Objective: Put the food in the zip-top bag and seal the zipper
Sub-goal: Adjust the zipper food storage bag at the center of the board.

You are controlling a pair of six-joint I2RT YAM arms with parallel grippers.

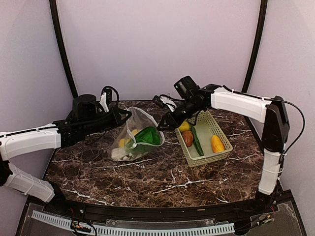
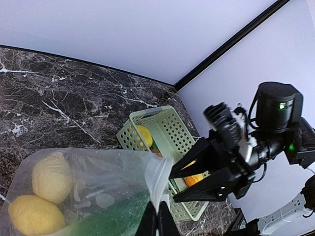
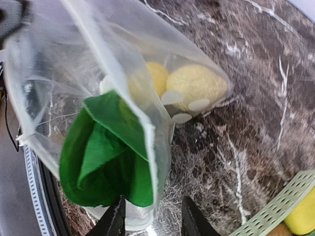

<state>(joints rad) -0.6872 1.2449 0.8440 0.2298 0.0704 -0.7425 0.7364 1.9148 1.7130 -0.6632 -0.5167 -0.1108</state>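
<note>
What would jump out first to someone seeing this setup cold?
The bright green cabbage filling the mouth of the zip-top bag at table centre, which the left gripper pinches by its edge. Right beside it, the right gripper hangs open, with food in the pale green basket on the right.

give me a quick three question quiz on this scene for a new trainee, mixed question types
1. True or false: the left hand pinches the edge of the zip-top bag.
2. Fill in: the jaws of the right hand stand ____.
3. Where is the green cabbage? A gripped in the right hand; B in the bag, at its mouth; C out of every view.
Key: 1 true; 2 open; 3 B.
</note>
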